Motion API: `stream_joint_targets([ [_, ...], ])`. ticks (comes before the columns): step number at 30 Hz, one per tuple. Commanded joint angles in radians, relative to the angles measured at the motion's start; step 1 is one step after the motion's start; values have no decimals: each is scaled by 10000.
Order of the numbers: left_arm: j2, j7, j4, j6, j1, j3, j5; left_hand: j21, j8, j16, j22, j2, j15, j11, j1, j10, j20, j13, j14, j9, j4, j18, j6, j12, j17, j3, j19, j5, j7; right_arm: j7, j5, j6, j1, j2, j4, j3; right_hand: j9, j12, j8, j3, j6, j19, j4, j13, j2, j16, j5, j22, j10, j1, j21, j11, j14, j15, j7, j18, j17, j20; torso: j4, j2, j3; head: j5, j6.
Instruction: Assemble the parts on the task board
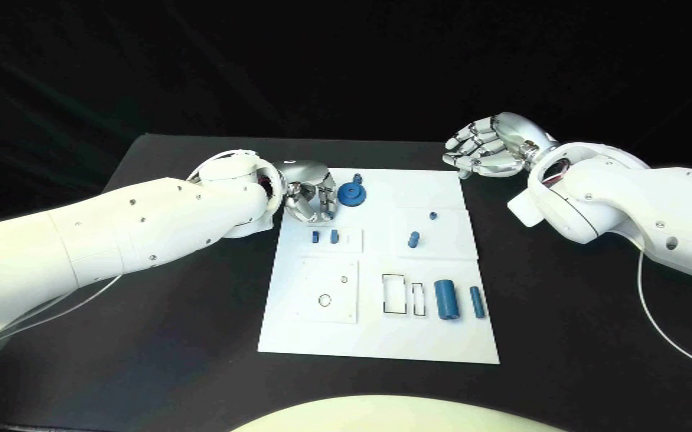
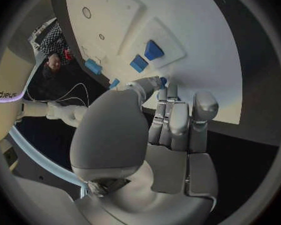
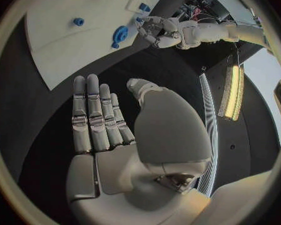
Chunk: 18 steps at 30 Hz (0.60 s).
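Silver and curled, the left hand point(image 1: 307, 193) sits at the far left corner of the white task board point(image 1: 378, 342), its fingertips just beside a round blue disc-shaped part point(image 1: 351, 192). In the left wrist view its fingers point(image 2: 178, 116) reach down to the board's edge, with a bit of blue at their tips; whether they actually grip the disc or only touch it, I cannot tell.

The right hand point(image 1: 492, 146) hangs over the black table point(image 1: 577, 302) just beyond the board's far right corner, holding nothing; the right wrist view shows its fingers point(image 3: 94, 115) straight, side by side, with the thumb apart, well clear of the board.

On the board, two small blue pegs point(image 1: 325, 237) stand close together on a raised square near the left hand. Another small blue peg point(image 1: 414, 240) stands on the square to the right of them, with a tiny blue piece point(image 1: 433, 216) just beyond it. Nearer the robot, two blue cylinders point(image 1: 459, 300) lie side by side at the board's right edge, next to two empty rectangular outlines point(image 1: 402, 294). A raised plate with a round hole point(image 1: 325, 299) lies to the left of those.
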<state>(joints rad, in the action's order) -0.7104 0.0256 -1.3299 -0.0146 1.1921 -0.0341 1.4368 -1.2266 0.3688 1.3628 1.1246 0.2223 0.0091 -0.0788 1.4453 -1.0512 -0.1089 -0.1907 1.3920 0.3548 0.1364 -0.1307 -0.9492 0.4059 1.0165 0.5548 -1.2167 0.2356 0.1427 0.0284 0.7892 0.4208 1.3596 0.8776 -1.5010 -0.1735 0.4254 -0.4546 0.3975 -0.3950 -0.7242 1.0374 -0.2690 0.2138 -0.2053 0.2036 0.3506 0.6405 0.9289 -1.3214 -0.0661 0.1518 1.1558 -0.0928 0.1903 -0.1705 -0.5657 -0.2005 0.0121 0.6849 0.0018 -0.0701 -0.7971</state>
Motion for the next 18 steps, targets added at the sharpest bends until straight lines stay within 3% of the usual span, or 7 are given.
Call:
stream_joint_targets([
  [1,45,32,31,213,-33,-25,-34,-23,-66,-11,-5,-6,15,-28,-75,-73,-11,9,6,-4,-46,175,-41,-65,-8,-29,-34,-20,30,-88,77,-113,-5,-1,-10,2,-12,37,1,9,49,-53,64,-9,-6,-37,48,-9,58,-68,13,41,1,-24,371,-109,14,-29,-1,4,-4,5,-5],
  [7,69,57,67,211,-53,-36,-51,-17,-72,0,-11,-8,15,-29,-80,-78,-12,9,14,-5,-46,173,-41,-73,20,-28,-27,-24,33,-88,77,-118,-6,3,-19,2,-12,37,1,9,49,-53,64,-9,-6,-37,48,-9,58,-68,13,41,1,-24,371,-109,14,-29,1,0,-1,14,-11],
  [12,75,81,71,277,-60,-39,-145,30,-369,-39,-47,-13,103,-146,-112,29,-76,75,-49,-94,-100,164,184,-398,-81,51,34,-32,170,-88,77,-120,-6,6,-22,1,-12,37,1,9,49,-53,64,-9,-6,-37,48,-9,58,-68,13,41,1,-24,371,-109,14,-29,3,0,-4,12,-2],
  [18,66,50,58,301,-64,-40,-194,37,-387,-44,-55,-10,109,-153,-115,33,-81,78,-56,-99,-104,162,193,-418,-99,54,42,-32,177,-87,77,-132,-6,3,-18,1,-12,37,1,9,49,-53,64,-9,-6,-37,48,-9,58,-68,13,41,1,-24,371,-109,14,-29,8,-1,-3,8,-15],
])
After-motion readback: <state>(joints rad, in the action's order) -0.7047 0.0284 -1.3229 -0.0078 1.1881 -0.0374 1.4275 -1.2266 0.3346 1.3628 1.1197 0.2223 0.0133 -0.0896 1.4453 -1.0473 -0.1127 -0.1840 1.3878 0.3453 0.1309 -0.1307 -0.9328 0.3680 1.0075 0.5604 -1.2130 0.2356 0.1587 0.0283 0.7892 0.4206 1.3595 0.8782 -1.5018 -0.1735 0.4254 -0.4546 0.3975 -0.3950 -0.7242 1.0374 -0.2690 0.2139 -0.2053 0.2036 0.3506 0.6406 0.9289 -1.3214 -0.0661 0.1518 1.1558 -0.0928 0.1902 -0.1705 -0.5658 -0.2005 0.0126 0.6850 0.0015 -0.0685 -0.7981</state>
